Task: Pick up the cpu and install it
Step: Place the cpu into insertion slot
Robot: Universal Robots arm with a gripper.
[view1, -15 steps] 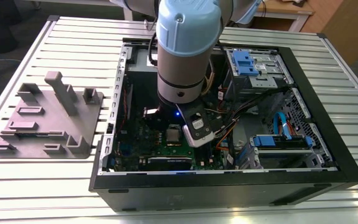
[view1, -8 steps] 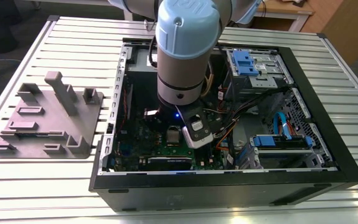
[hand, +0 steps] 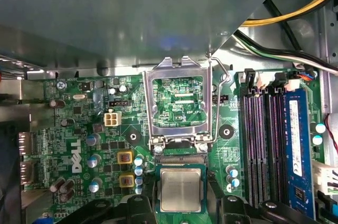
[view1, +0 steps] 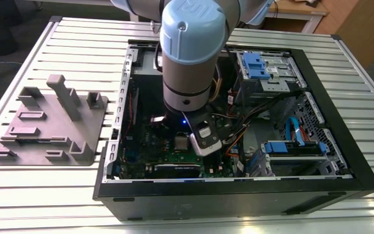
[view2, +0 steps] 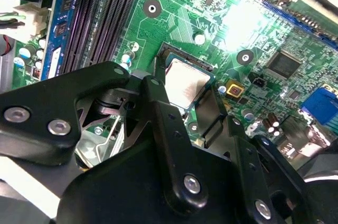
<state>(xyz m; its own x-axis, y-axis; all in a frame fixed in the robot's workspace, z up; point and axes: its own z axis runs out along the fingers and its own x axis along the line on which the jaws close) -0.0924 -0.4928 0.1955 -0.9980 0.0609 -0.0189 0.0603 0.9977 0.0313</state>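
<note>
Cpu (hand: 180,189): silver-grey sq top, held in claw just over mobo socket

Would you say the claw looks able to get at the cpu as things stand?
Yes: the claw already holds the cpu, and the socket frame stands open, off it.

Grey fixture plate (view1: 50,124) on slatted table (view1: 44,195), open computer case (view1: 239,201) beside it — blue brackets (view1: 253,66) inside

I'm seeing cpu (hand: 180,189) held in claw above mobo (hand: 79,129) inside case (view1: 239,200); fixture plate (view1: 50,131) lying by tabletop (view1: 37,195) edge, exterior view's left.
</note>
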